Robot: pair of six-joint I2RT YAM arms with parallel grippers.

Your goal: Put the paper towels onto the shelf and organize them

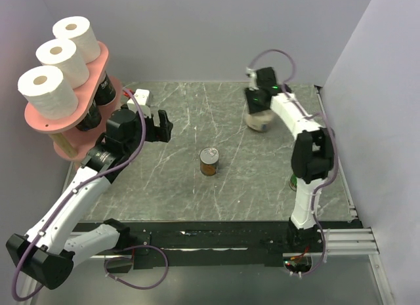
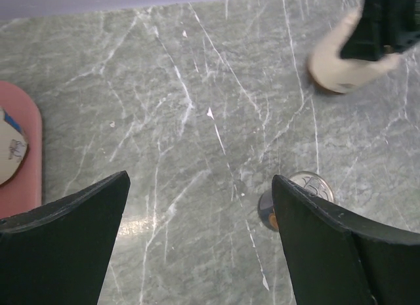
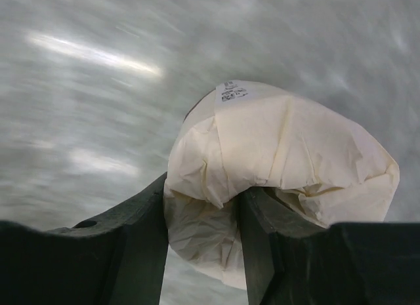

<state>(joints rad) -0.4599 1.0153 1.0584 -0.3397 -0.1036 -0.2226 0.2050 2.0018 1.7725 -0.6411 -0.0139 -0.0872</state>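
Pickup: our right fingers pinch the cream-wrapped roll, left fingers spread; next we should lift it to the shelf.

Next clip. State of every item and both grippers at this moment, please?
white rolls, three upright in a row on top of the shelf.
black-wrapped rolls, on the tier below, partly hidden.
cream-wrapped roll, pinched by its wrapping in the right gripper.
tin can, upright mid-table.
left gripper, open, empty.
right gripper, shut on cream-wrapped roll.
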